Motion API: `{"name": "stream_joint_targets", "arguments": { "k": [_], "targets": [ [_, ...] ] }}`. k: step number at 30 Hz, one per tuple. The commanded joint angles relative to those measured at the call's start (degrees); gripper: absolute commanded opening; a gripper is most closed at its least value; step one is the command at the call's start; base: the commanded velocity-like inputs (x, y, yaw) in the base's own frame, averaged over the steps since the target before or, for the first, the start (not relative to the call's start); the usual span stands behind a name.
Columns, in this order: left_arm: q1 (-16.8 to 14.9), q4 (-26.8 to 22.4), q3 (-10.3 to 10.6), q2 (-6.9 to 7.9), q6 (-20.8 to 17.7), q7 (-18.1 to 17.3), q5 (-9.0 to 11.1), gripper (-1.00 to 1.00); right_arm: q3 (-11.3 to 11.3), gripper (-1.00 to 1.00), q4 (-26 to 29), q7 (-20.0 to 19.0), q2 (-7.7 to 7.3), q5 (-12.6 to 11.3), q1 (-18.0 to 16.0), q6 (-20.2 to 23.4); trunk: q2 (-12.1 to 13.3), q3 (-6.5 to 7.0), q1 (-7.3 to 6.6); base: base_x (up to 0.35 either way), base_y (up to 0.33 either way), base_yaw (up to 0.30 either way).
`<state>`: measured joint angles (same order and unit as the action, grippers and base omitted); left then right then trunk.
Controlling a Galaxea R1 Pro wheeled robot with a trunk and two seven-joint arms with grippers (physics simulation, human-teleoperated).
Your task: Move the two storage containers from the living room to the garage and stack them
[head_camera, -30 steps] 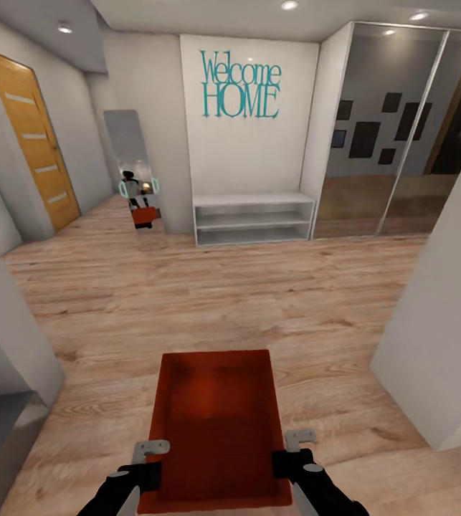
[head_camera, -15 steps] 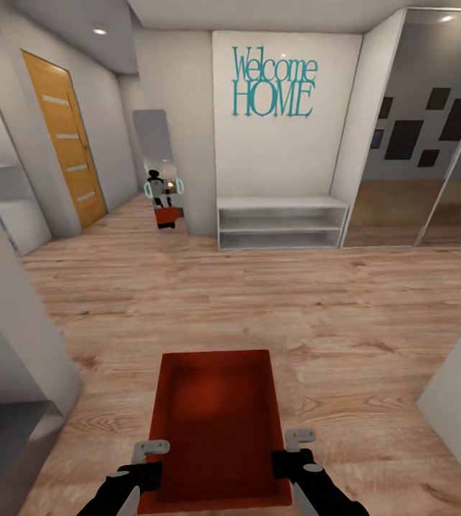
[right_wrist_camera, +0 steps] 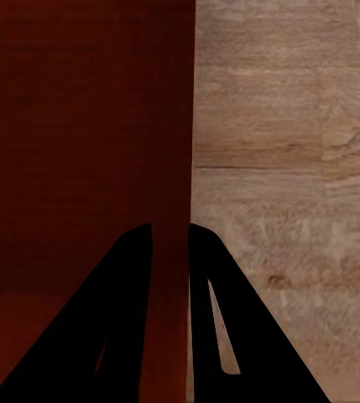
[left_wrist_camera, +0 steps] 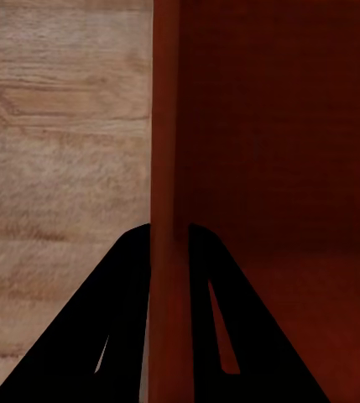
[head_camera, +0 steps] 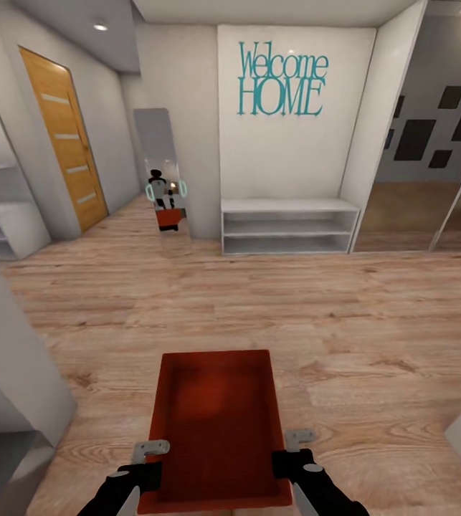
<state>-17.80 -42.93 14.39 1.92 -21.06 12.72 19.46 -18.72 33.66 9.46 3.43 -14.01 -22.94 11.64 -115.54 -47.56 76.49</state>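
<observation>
An orange-red open-top storage container (head_camera: 219, 423) hangs in front of me above the light wood plank floor, held by both arms. My left gripper (head_camera: 151, 466) is shut on its left wall (left_wrist_camera: 167, 168), one finger on each side. The right gripper (head_camera: 289, 459) is shut on the right wall (right_wrist_camera: 188, 151) in the same way. The container is empty inside. A wall mirror (head_camera: 162, 172) shows my small reflection carrying the bin.
Ahead stands a white wall with teal "Welcome HOME" lettering (head_camera: 282, 80) over a low white shelf bench (head_camera: 290, 226). An orange wooden door (head_camera: 64, 140) is at the left. Mirrored wardrobe doors (head_camera: 431, 165) are at the right. White wall corners (head_camera: 15, 358) flank me closely at both sides.
The whole view has shifted: walls, bench and lettering have slid rightwards in the picture and come nearer, so the camera moved. The container and both grippers keep their place in the view.
</observation>
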Motion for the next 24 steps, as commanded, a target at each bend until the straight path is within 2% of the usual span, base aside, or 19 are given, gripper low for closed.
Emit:
{"name": "stream_joint_targets", "arguments": {
  "k": [1,24],
  "targets": [
    [0.0,-1.9,0.6,0.02,0.1,0.3,1.5,-1.00,-0.5,-1.00,0.0,0.3,-0.01,-1.1,0.0,0.2,0.0,-0.06,0.03,0.345,0.011,0.000],
    [0.0,-1.9,0.6,0.02,0.1,0.3,1.5,-1.00,-0.5,-1.00,0.0,0.3,-0.01,-1.2,0.0,0.2,0.0,-0.06,0.03,0.345,0.001,0.000]
  ]
}}
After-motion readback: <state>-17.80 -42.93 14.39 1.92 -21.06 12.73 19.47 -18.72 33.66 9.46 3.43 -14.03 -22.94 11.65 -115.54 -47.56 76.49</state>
